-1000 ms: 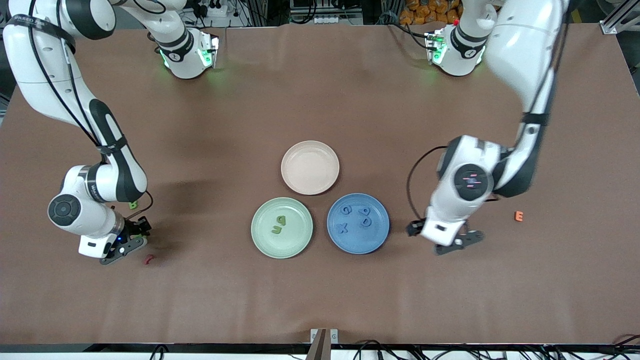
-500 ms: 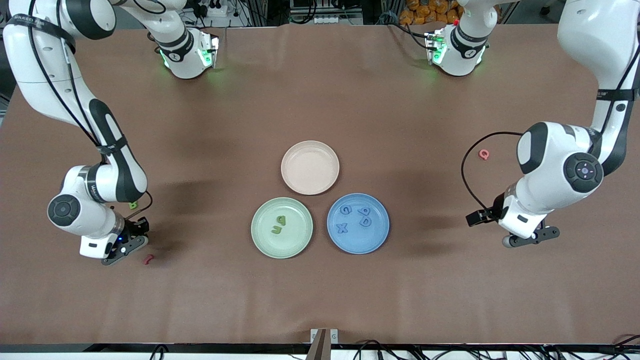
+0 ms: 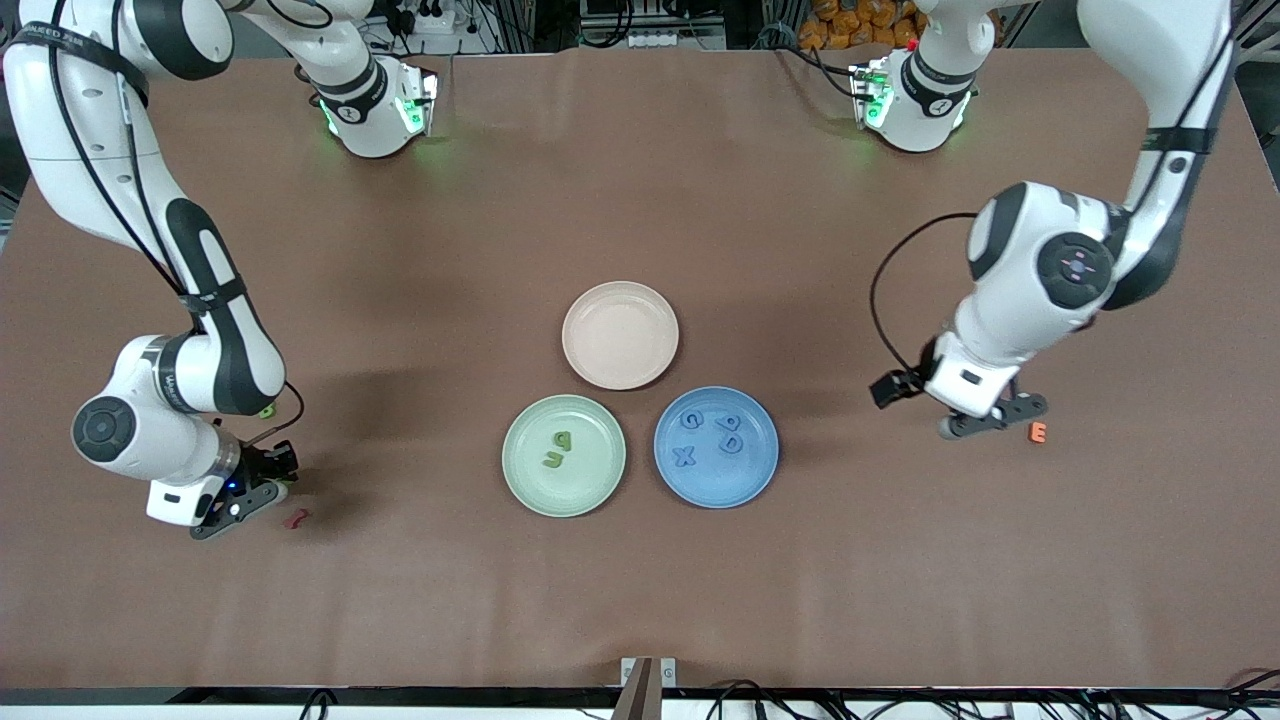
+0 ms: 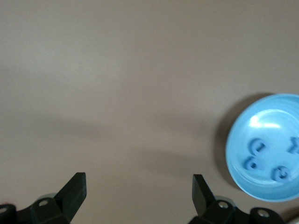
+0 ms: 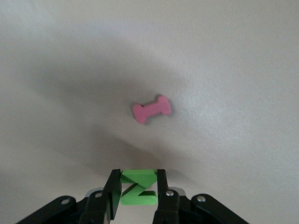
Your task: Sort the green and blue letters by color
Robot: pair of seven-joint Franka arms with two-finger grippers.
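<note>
Near edge: bare tabletop point(image 3: 640, 580) runs wide along the edge nearest the camera, so there is free room there for a low swing.
Red piece: the red piece point(image 3: 296, 518) lies just beside the right claw, a little nearer the camera. It is no part of the sort, so lift straight up before travelling to avoid brushing it.
Right claw: the right claw point(image 3: 240, 500) is low over the tabletop at the right arm's end, jaws drawn narrow on the green N point(image 5: 138, 188), which lies flat between the fingers.
Step in hand: judged as carrying N to the green plate point(image 3: 520, 480). Raise it clear of the rim, centre it over bare plate, then let go low so the light piece does not bounce out.
Green plate: p point(image 3: 563, 438) and u point(image 3: 552, 460) lie in it. The part nearer the camera is open for N.
Blue plate: the blue plate point(image 3: 760, 475) sits beside the green one, nearly touching, with four blue letters point(image 3: 684, 457) in it. Stop short of it.
E: the orange E point(image 3: 1039, 432) lies just beside the left claw. Leave it.
Left claw: the left claw point(image 3: 985, 418) waits with jaws wide and empty over bare tabletop toward the left arm's end, well apart from the plates.
Green letter: a green letter point(image 3: 266, 409) peeps out by the right forearm, not yet sorted.
Pink plate: the pink plate point(image 3: 620, 372) is empty, farther than the other two and off the route.
</note>
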